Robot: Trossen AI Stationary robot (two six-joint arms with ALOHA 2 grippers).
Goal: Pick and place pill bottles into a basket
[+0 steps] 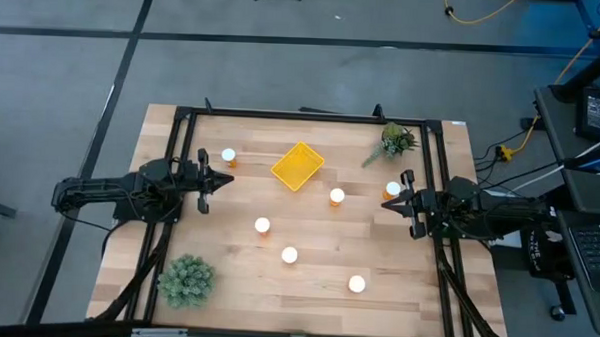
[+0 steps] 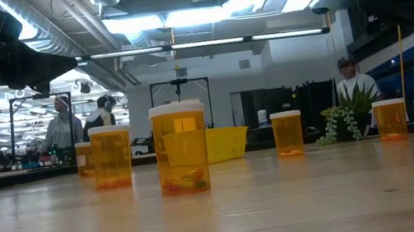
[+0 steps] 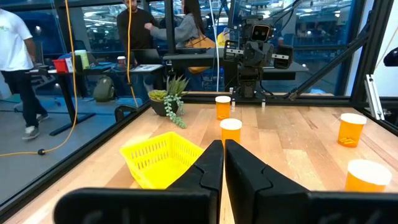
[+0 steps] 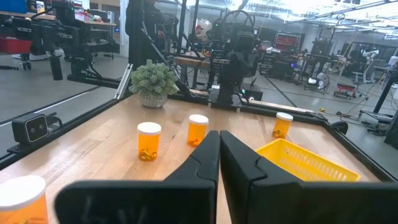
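Yellow basket sits at the table's twelve o'clock from above, empty; six pill bottles stand scattered around it. Left gripper at nine o'clock and right gripper at three are clenched, grasping nothing. Low view: bottles upright before the basket. Wrist views: fingers pressed together.

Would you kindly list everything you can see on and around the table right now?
pill bottles: six, orange with white caps, all upright on the table, none in the basket
basket: one, yellow, empty, far middle of the table
plants: two, green, one at the near left corner, one at the far right corner
table: one, light wood, inside a black frame
people: several, in the room beyond the table
left hand: shut, empty, at the left edge
right hand: shut, empty, at the right edge
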